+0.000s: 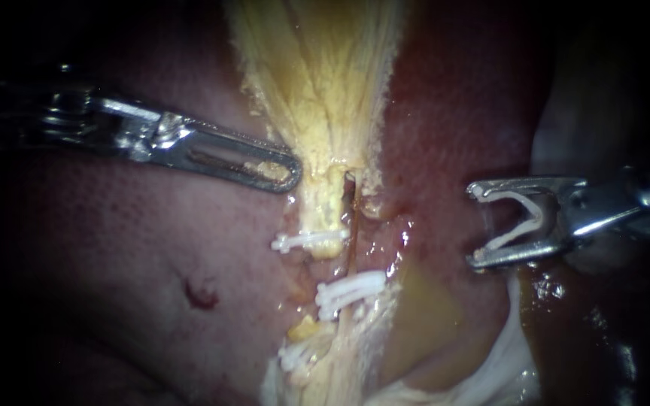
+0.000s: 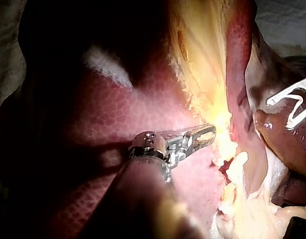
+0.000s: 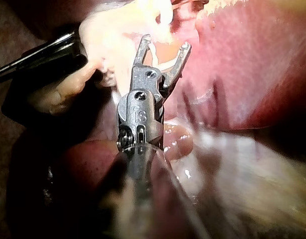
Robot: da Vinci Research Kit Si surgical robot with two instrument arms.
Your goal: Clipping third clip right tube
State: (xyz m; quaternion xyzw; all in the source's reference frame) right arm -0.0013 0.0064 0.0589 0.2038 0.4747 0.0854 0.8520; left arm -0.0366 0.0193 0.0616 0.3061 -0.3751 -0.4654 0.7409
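While the right instrument hung well apart from the right tube, its jaws spread wide but holding an unclosed white clip between them from both sides, other clips already crossed the tubes lower down, so I judged the approach and closing were yet to come.

The light is bright in the middle and toward 12 o'clock; the edges at 9 and 3 o'clock are dark. A pale sheet lies at the back
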